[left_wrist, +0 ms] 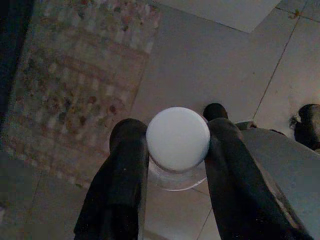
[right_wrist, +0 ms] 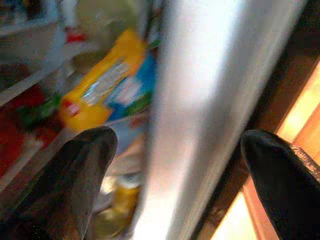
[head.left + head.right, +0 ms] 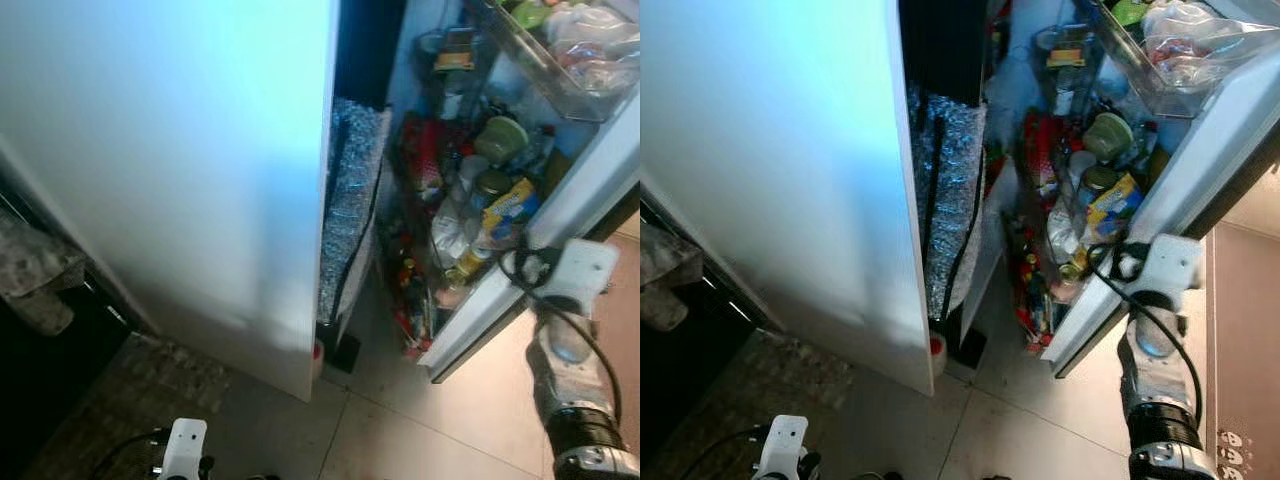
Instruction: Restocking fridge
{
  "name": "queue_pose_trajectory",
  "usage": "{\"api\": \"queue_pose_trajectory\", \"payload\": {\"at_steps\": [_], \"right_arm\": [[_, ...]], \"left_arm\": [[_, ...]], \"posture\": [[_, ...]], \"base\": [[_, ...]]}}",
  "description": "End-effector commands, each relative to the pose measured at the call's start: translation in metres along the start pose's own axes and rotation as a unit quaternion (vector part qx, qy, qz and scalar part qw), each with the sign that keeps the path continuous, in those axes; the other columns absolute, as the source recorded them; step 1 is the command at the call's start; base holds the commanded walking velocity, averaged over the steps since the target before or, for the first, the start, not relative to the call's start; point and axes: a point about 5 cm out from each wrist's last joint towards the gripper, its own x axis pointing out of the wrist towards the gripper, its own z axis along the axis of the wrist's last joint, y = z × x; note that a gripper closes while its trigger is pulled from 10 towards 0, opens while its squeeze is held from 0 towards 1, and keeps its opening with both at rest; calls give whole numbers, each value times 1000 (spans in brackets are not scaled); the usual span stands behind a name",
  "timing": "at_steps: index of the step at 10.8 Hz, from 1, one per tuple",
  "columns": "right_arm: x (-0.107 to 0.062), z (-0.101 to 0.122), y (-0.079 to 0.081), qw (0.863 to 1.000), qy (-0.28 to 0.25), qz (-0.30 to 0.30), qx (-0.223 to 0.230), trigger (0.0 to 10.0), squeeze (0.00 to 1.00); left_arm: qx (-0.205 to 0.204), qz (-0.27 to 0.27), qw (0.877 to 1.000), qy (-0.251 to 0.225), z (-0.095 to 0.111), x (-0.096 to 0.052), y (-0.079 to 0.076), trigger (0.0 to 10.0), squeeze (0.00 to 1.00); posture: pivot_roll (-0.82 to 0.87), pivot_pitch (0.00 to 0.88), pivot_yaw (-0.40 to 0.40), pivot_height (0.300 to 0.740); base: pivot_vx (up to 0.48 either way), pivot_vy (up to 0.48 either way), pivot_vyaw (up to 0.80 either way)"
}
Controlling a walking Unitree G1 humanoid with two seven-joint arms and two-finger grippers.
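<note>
Two grippers are at work. Nearest, low over the tiled floor (image 1: 220,55), the left gripper (image 1: 175,150) pinches a white-capped bottle (image 1: 178,139) between its fingers. Farther out, the right gripper (image 2: 175,150) is spread around the edge of the fridge door (image 2: 200,100), whose crowded shelves carry a yellow packet (image 3: 510,205). The door-opening step seems in hand; next, the bottle needs a free shelf spot.

Partly open fridge door (image 3: 180,170) at left, open door (image 3: 560,200) swung far right, packed door shelves (image 3: 470,200) between, rug (image 3: 130,400) on floor near left.
</note>
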Motion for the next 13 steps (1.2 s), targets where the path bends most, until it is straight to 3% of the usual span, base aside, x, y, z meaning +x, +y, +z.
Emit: {"api": "queue_pose_trajectory", "payload": {"at_steps": [1, 3, 5, 9, 10, 11, 12, 13], "right_arm": [[2, -5, 9, 999, 24, 29, 3, 10000, 0], [1, -20, 39, 988, 83, 126, -16, 10000, 0], [3, -26, 43, 982, 116, 143, -30, 10000, 0], [8, -28, 40, 983, 136, 120, -4, 10000, 0], [-38, -91, 41, 964, 248, 91, 14, 10000, 0], [-55, -110, 39, 955, 284, 89, 8, 10000, 0], [-87, -139, 34, 936, 342, 83, 5, 10000, 0], [-108, -156, 30, 921, 380, 82, -9, 10000, 0]], "left_arm": [[6, -2, 1000, 13, -7, -2, 0, 10000, 0], [7, -1, 1000, 12, -6, -1, 1, 10000, 0], [9, 2, 1000, 12, -6, -1, 4, 10000, 0], [10, 1, 1000, 12, -5, -1, 6, 10000, 0], [12, -4, 1000, 19, -7, -1, 4, 10000, 0], [6, -5, 1000, 18, -8, -2, 4, 10000, 0], [10, -4, 1000, 18, -8, -2, 4, 10000, 0], [8, -5, 1000, 18, -8, -2, 4, 10000, 0]], "posture": [[64, 135, 2, 740], [71, 139, 7, 740], [76, 139, 12, 740], [78, 140, 18, 740], [80, 142, 20, 740], [81, 143, 21, 740], [76, 141, 21, 740], [86, 140, 16, 740]], "base": [[0, 0, 0], [0, 0, 0], [0, 0, 0], [0, 0, 0], [0, 0, 0], [0, 0, 0], [0, 0, 0], [0, 0, 0]]}}
